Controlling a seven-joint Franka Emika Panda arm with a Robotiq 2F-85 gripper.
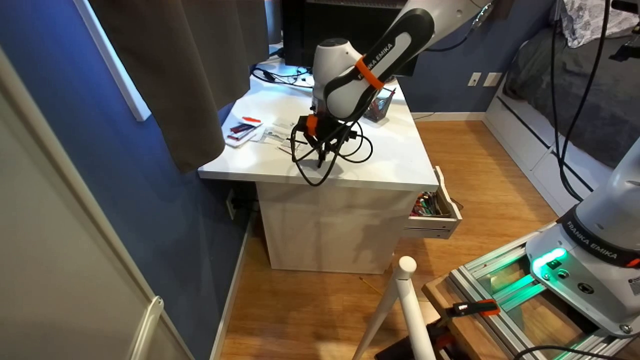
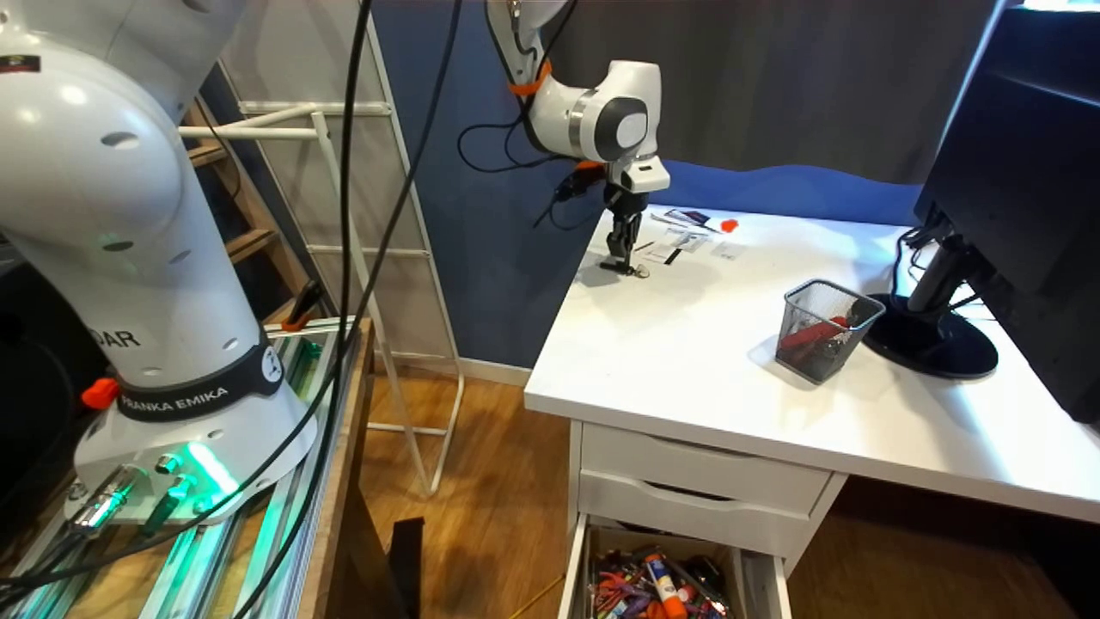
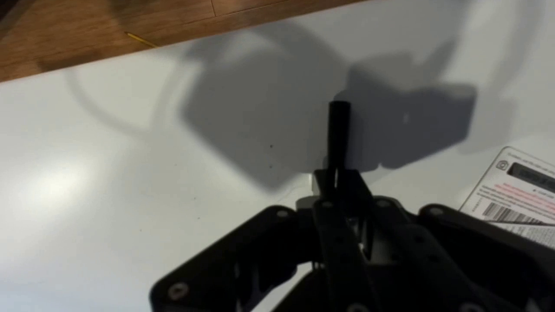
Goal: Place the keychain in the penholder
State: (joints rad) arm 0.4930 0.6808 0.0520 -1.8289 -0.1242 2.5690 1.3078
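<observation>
The keychain (image 2: 615,267) is a thin black stick with a small metal ring. In the wrist view the keychain (image 3: 339,130) juts out from between the fingertips. My gripper (image 3: 336,177) is shut on it, low at the desk's near end; whether it touches the desktop I cannot tell. The gripper also shows in both exterior views (image 1: 322,149) (image 2: 622,249). The penholder (image 2: 803,344) is a dark mesh cup with a square rim, upright on the desk, holding red and dark items. In an exterior view the arm partly covers the penholder (image 1: 378,109). It is out of the wrist view.
Cards and papers (image 2: 679,245) lie beside the gripper; a card (image 3: 516,195) shows in the wrist view. The monitor's round black base (image 2: 937,340) stands close behind the penholder. An open drawer (image 2: 773,593) sticks out below the desk (image 2: 653,361). Cables (image 1: 345,150) loop around the gripper.
</observation>
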